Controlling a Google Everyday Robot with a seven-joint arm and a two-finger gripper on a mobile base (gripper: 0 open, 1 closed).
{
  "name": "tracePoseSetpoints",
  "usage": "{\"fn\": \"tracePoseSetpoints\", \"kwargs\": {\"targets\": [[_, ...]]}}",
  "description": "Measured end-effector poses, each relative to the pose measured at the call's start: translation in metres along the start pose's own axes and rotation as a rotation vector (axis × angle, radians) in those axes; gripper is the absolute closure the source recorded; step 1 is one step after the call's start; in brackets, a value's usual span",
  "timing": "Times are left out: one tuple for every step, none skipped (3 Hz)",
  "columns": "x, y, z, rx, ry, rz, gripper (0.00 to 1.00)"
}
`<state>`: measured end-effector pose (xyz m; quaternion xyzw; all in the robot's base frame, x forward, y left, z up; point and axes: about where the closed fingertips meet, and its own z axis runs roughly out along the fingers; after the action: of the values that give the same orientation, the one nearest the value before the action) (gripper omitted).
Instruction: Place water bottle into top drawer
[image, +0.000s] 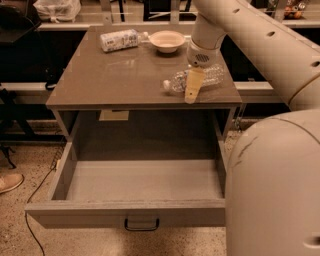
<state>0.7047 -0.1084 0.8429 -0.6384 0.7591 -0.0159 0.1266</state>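
Camera view: the claw (194, 86) sits down at the clear ribbed plastic water bottle (214, 75), which lies on its side at the grey-brown surface's (115, 75) right front. Whether the claw is gripping it, I cannot tell. The bottle is likely light, thin-walled and slippery, so take it mid-body. The wide grey-brown top drawer (125, 214) gapes below.

Plain grey-brown tabletop (115, 75), a slight sheen on it. Near its front right corner, the cream-yellow gripper (191, 95) is over the water bottle (212, 75), which is clear and ribbed with a white cap. At the back edge are a pale cream bowl (167, 40) and a white package (119, 40) with dark print. The top drawer (100, 214) is the same grey-brown, with a dark handle (141, 225). The arm (250, 30) is off-white.
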Motion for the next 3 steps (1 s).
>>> {"fn": "tracePoseSetpoints", "kwargs": {"targets": [[0.008,-0.001,0.009,-0.023,0.018,0.024,0.40],[0.013,-0.003,0.010,-0.034,0.025,0.039,0.63],[0.012,-0.001,-0.004,-0.016,0.009,0.023,0.86]]}}
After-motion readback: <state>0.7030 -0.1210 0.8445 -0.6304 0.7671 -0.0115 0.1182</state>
